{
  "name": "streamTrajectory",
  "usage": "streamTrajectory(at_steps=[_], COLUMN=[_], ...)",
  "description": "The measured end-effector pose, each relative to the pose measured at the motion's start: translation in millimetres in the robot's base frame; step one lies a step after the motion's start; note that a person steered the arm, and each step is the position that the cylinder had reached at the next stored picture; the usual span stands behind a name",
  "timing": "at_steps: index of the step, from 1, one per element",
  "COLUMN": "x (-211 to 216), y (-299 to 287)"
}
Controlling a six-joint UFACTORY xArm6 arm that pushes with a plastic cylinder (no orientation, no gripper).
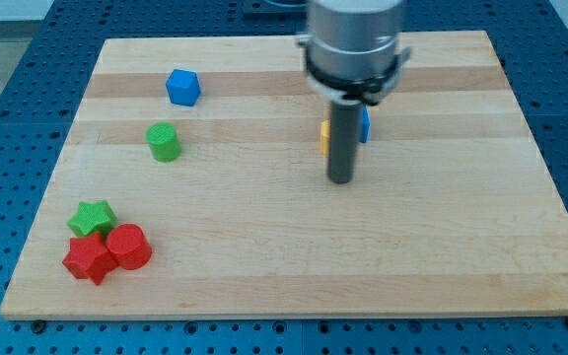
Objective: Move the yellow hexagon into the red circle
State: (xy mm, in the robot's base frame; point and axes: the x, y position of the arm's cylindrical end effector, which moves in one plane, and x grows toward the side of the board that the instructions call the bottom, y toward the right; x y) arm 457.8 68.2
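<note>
Wooden board (264, 266): my tip (339, 180) below yellow hexagon (323, 137).

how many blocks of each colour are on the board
Blue: 2, a blue cube and a blue block mostly hidden behind the rod
Green: 2, a green cylinder and a green star
Red: 2, a red circle and a red star
Yellow: 1, the yellow hexagon, mostly hidden behind the rod, just above my tip
Total: 7

I work in a lab: a pale wooden board (294, 247) lies on a blue perforated metal bench (8, 118) studded with mounting holes.
</note>
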Motion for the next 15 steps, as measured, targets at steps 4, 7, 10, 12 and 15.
streamTrajectory(at_steps=[4, 7, 10, 12, 15], x=[-86, -71, -25, 9, 57], y=[17, -13, -32, -66, -112])
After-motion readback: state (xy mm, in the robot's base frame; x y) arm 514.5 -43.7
